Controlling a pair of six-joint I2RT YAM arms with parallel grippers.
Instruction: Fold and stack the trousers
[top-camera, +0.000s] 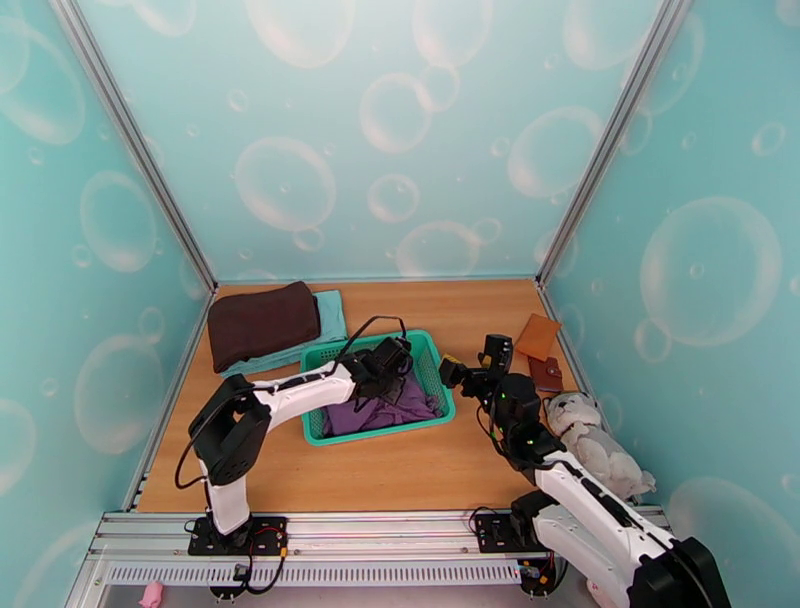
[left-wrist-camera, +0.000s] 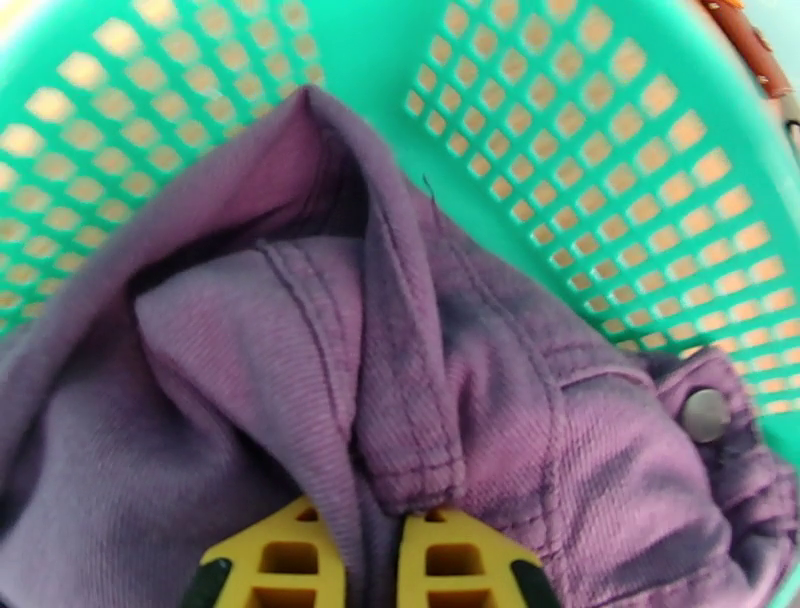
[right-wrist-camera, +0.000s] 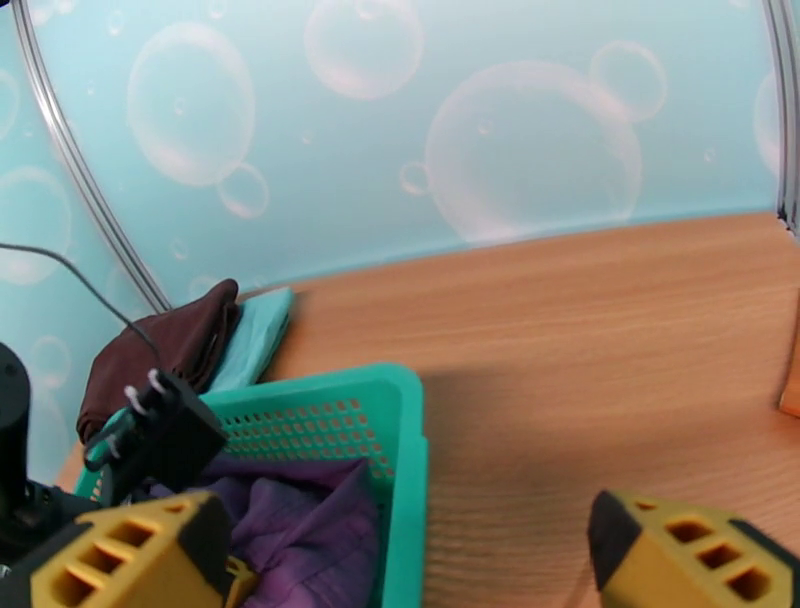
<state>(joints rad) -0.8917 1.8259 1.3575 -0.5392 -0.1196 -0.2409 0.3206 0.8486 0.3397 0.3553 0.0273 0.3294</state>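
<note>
On the desk (top-camera: 400, 470), my left wrist view shows left fingers (left-wrist-camera: 270, 560) pinching the trousers (left-wrist-camera: 500, 420) inside the green basket (left-wrist-camera: 600, 150); right fingers (right-wrist-camera: 690, 565) spread.

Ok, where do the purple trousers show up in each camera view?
Top external: trousers centre, inside the green basket.
Left wrist: trousers across the lower frame, basket mesh behind.
Right wrist: trousers bottom left, in the basket.
Shared landmark: the green basket.
</note>
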